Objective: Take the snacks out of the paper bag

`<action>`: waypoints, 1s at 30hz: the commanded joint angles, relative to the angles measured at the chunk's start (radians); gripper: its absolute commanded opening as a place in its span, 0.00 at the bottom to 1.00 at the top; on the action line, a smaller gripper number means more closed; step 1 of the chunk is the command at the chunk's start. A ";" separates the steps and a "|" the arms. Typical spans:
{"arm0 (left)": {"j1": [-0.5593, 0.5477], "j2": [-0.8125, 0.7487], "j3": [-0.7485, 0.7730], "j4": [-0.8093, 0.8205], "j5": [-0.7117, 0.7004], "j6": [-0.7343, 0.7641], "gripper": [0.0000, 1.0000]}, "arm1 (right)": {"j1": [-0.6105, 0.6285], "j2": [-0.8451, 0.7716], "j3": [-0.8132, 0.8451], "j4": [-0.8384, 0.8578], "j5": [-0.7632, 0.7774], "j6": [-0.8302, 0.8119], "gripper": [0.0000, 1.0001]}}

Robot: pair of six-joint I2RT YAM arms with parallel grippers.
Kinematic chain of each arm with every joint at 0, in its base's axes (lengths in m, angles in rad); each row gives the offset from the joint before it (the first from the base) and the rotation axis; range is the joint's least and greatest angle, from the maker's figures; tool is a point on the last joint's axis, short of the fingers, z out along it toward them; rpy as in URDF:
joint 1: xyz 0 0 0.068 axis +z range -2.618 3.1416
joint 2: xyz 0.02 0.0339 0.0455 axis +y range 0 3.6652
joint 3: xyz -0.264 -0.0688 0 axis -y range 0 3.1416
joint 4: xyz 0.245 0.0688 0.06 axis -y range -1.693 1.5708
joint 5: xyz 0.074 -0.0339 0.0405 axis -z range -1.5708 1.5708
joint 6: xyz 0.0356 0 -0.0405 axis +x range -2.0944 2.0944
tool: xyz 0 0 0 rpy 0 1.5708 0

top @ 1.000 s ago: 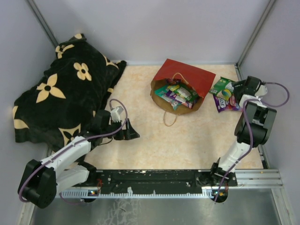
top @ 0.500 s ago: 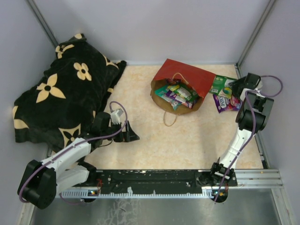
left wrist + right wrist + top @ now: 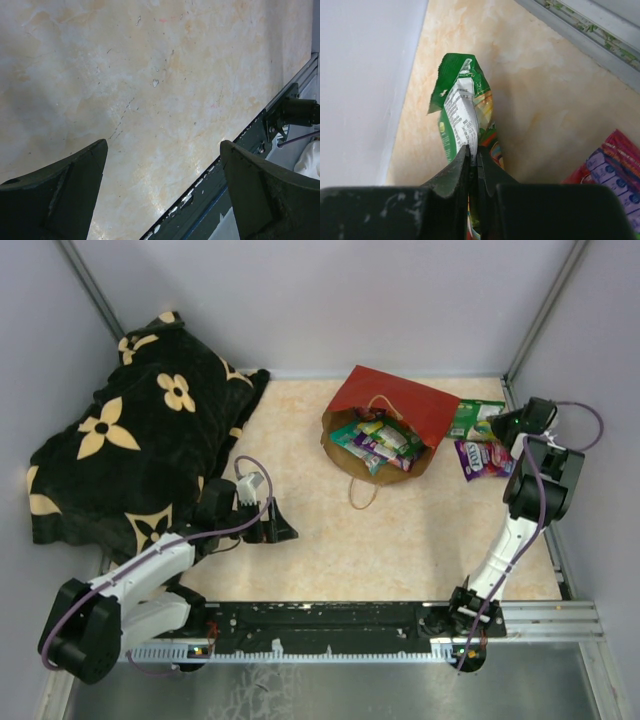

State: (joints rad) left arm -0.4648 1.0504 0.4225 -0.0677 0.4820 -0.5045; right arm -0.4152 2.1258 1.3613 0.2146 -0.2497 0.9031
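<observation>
at the upper right of the overhead view, the right gripper (image 3: 515,423) is clamped on a green packet (image 3: 468,420), close to the corner where the table (image 3: 400,540) meets the wall (image 3: 590,360). from the right wrist camera its fingers (image 3: 451,176) sit pressed almost together, with only the thin lower end of the packet between them. the rest of the packet sticks out ahead, crumpled, its white printed label facing up. i cannot tell whether its far end touches the tabletop.

just below it in the overhead view a purple packet (image 3: 478,457) lies flat on the table, apart from the gripper and just right of the paper bag (image 3: 400,402). the bag lies on its side at upper centre, red outside, brown inside, mouth open toward the bottom of the frame. several packets (image 3: 378,440) are heaped in the mouth, green and purple among them. one cord handle (image 3: 360,495) loops onto the table below.

at lower left the left gripper (image 3: 275,523) hangs over bare tabletop with its jaws spread wide and nothing between them, next to the edge of the black flowered blanket (image 3: 130,450).
</observation>
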 commanded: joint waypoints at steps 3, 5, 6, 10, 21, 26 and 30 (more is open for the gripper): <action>-0.002 -0.034 -0.002 -0.003 0.002 0.000 0.99 | -0.012 -0.131 -0.017 0.134 0.037 0.106 0.06; -0.002 -0.040 -0.002 -0.009 0.000 0.000 0.99 | -0.012 -0.136 -0.014 0.133 0.068 0.122 0.05; -0.002 -0.044 -0.003 -0.012 -0.002 -0.001 0.99 | -0.013 -0.134 -0.011 0.132 0.081 0.131 0.04; -0.002 -0.054 0.001 -0.024 -0.009 -0.001 0.99 | -0.014 -0.126 -0.011 0.143 0.132 0.186 0.03; -0.003 -0.039 0.003 -0.007 0.000 -0.016 0.99 | 0.103 -0.176 -0.110 0.113 0.520 0.436 0.05; -0.002 -0.055 -0.004 -0.016 -0.013 -0.020 0.99 | 0.152 -0.167 -0.097 0.073 0.674 0.556 0.05; -0.002 -0.045 -0.008 0.001 -0.010 -0.025 0.99 | 0.184 -0.133 -0.058 0.068 0.704 0.606 0.05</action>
State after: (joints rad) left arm -0.4648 1.0122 0.4221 -0.0868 0.4740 -0.5228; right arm -0.2573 2.0235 1.2442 0.2504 0.3187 1.4132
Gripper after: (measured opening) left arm 0.990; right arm 0.064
